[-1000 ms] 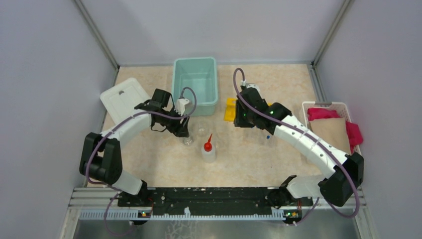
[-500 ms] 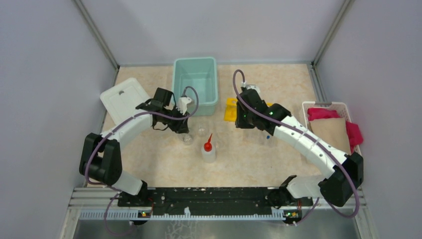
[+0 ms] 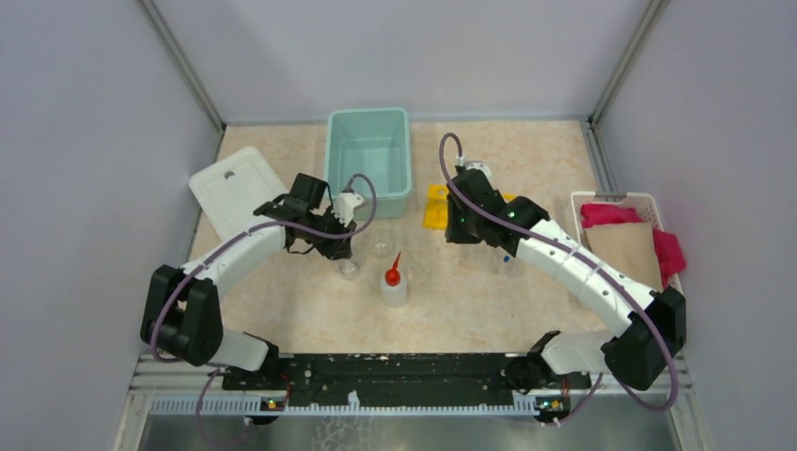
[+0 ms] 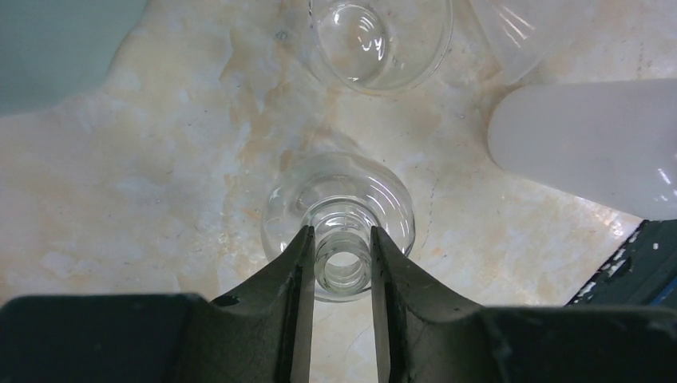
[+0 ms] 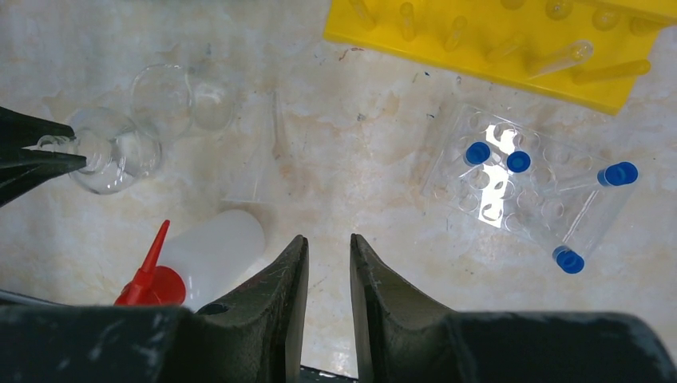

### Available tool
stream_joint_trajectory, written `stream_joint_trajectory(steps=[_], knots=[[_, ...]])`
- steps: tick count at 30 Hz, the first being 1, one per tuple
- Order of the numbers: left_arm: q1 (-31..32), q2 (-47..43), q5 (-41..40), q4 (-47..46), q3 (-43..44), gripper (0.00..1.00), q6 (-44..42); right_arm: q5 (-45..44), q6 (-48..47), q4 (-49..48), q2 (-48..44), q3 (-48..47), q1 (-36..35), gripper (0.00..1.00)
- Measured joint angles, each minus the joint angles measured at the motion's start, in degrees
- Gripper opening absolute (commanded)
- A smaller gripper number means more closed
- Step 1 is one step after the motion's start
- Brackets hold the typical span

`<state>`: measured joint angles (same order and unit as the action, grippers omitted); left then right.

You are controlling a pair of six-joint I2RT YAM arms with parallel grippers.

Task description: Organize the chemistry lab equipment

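Grey walls box in a marbled beige tabletop. The left claw pinches the neck of a small glass flask, which stands beside a glass cup and the squeeze bottle. The right claw hangs slightly parted and empty, near the yellow rack and the blue-capped test tubes. Since a second ago, the left claw has closed in and its elbow has dropped towards the front rail.

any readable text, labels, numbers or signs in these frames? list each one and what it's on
No readable text in any view.
squeeze bottle: no label showing.
glass flask, glass cup: no graduations or marks showing.
yellow rack, clear tube rack: no numbering showing.
teal bin, white lid: blank.
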<state>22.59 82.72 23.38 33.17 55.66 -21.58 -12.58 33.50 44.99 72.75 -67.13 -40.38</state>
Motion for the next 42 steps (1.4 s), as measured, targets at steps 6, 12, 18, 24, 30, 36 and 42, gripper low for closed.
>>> stream_joint_trajectory(steps=[6,12,18,24,30,36,42], knots=[[3.8,-3.1,-5.4,-1.9,-3.0,0.00,-1.4,-0.2,-0.1,0.0,-0.4,0.0,0.0,0.24],[4.3,-3.3,-7.9,4.7,0.8,0.00,-3.5,-0.5,-0.3,0.0,-1.7,0.0,0.0,0.22],[4.3,-3.3,-9.9,16.6,16.1,0.00,-6.7,-1.0,-0.5,0.0,-2.5,0.0,0.0,0.21],[4.3,-2.3,-11.0,23.7,32.5,0.00,-8.4,-1.4,-0.5,0.0,-2.6,0.0,0.0,0.21],[4.3,6.2,-13.0,23.5,48.1,0.00,-8.5,-1.9,-0.5,0.5,-2.6,-0.3,0.0,0.21],[3.7,20.0,-14.9,19.9,59.2,0.00,-9.3,-2.9,-0.5,1.2,-2.6,-1.5,0.0,0.21],[1.2,32.9,-15.9,14.2,63.6,0.00,-10.8,-3.7,0.1,1.6,-3.1,-1.6,0.0,0.21]])
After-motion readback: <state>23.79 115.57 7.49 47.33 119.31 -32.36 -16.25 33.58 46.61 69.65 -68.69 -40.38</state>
